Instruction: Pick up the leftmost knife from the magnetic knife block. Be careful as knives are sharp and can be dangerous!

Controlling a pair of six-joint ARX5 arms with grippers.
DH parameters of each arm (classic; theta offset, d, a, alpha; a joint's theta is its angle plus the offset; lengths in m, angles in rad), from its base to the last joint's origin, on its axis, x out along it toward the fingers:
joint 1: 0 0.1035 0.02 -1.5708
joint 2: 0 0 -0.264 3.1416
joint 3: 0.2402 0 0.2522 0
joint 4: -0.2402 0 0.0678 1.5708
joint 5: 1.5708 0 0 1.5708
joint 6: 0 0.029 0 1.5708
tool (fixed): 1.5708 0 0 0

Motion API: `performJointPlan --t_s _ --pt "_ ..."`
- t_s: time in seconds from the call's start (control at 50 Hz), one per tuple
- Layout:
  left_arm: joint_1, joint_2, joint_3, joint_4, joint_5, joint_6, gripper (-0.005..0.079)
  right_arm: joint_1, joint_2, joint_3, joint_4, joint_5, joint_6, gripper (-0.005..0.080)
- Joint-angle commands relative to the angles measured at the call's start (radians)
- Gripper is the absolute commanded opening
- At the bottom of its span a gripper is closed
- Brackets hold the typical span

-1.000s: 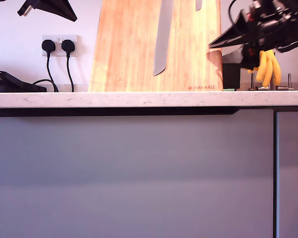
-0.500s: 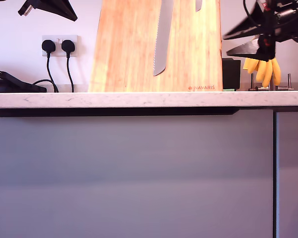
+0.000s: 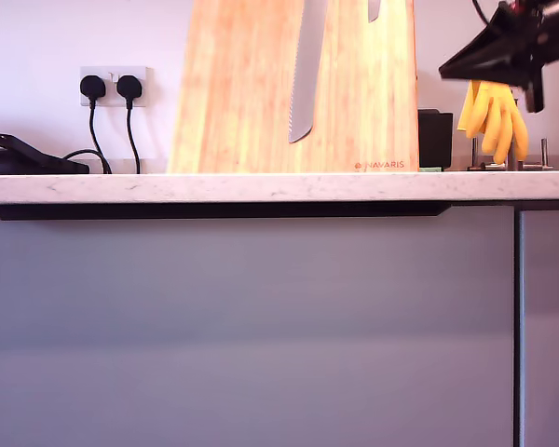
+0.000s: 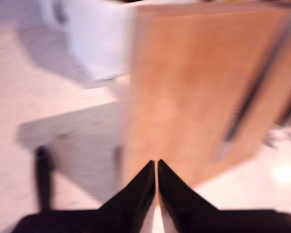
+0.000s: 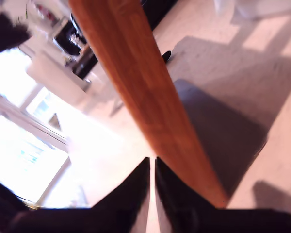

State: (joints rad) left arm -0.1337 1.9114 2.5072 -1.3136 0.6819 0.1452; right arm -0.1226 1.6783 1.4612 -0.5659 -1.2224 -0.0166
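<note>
With both end effectors clenched empty, open one before reaching the knife block [image 3: 261, 93], gripping handle, not blade.

serrated blade [image 3: 303, 74] blocks knife block [image 3: 233, 102] centre; shorter blade to its right.

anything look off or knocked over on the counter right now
Nothing stands out. The magnetic knife block stands upright on the counter, with the long serrated blade hanging straight on its face. The yellow gloves hang at the exterior view's right, and both plugs sit in their wall socket. No spill or damage shows.
</note>
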Motion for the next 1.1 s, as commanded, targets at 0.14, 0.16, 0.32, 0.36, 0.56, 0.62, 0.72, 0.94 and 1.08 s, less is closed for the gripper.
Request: performJointPlan --t_s 0.14,0.16,0.32,0.36,0.56,0.62,0.72,0.94,1.08 --pt "-0.010 0.005 0.003 -0.010 -0.034 0.021 -0.0019 0.006 -0.034 0.013 -0.091 0.144 -0.066 -0.0012" --pt "-0.013 0.001 0.003 -0.011 -0.052 0.021 -0.0019 0.008 -0.041 0.013 -0.098 0.179 -0.076 -0.0012" --pt "-0.031 -0.016 0.003 -0.001 -0.150 0.021 -0.0019 0.030 -0.120 0.013 -0.103 0.423 -0.100 -0.0012" --pt "-0.031 -0.017 0.003 0.000 -0.150 0.021 -0.0019 0.032 -0.143 0.013 -0.101 0.471 -0.107 -0.0012" --pt "-0.030 -0.021 0.003 -0.003 -0.221 0.030 -0.0019 0.046 -0.260 0.013 -0.090 0.631 -0.115 -0.0012" --pt "-0.030 -0.021 0.003 0.001 -0.238 0.040 -0.0019 0.050 -0.294 0.013 -0.089 0.661 -0.127 -0.0012" --pt "-0.030 -0.021 0.002 0.029 -0.257 0.045 -0.0019 0.063 -0.347 0.013 -0.081 0.702 -0.138 -0.0012" --pt "-0.030 -0.021 -0.050 0.071 -0.248 0.054 -0.0019 0.072 -0.428 0.013 -0.083 0.729 -0.140 -0.0012" --pt "-0.030 -0.021 -0.160 0.075 -0.216 0.069 -0.0019 0.072 -0.447 0.013 -0.092 0.735 -0.141 -0.0012"
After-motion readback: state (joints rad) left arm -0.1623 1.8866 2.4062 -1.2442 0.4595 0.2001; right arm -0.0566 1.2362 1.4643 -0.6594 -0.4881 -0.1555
